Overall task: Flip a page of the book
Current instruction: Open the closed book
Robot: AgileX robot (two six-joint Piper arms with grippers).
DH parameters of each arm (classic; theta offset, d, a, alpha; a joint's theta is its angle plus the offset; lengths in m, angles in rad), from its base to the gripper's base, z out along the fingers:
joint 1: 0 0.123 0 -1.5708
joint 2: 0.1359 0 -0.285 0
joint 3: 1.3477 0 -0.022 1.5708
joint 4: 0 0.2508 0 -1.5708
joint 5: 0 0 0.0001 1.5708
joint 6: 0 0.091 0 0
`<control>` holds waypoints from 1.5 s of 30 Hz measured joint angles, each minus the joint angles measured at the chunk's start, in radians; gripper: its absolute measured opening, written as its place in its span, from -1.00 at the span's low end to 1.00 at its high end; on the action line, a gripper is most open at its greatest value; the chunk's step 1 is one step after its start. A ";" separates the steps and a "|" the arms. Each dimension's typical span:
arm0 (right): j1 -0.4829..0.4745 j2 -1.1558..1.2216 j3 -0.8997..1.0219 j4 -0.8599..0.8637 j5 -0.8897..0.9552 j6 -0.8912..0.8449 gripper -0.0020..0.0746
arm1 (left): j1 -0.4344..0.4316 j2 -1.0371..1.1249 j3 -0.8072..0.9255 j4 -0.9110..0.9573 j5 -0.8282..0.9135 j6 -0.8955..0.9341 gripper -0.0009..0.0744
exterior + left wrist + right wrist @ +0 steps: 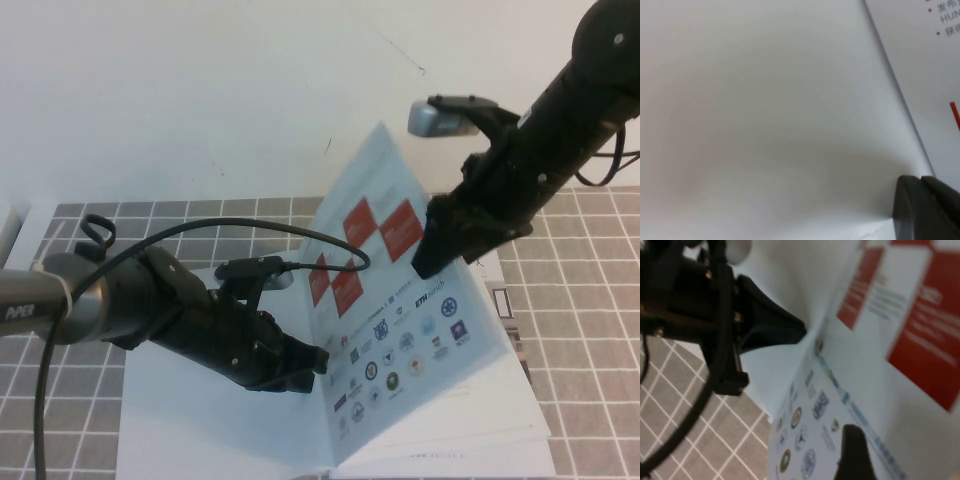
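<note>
The book [480,440] lies open on the grey checked mat. The page [385,330], with red-and-white squares above rows of small logos, stands lifted almost upright from the spine. My right gripper [432,258] is open at the page's outer edge. In the right wrist view one dark finger [854,455] lies against the printed face of the page [880,355]. My left gripper [312,362] is shut and rests on the plain white left-hand sheet [765,125] next to the spine, in front of the raised page. Its closed fingers [925,205] show in the left wrist view.
The grey tiled mat [590,330] covers the table, with white surface [200,100] behind it. A printed sheet with dark photos [510,320] pokes out beyond the book's right edge. The left arm's cable [200,235] loops over the mat.
</note>
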 joint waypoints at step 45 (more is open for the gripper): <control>-0.024 -0.002 0.395 -0.205 -0.474 0.197 0.22 | -0.003 0.000 -0.010 0.144 0.000 -0.084 -0.99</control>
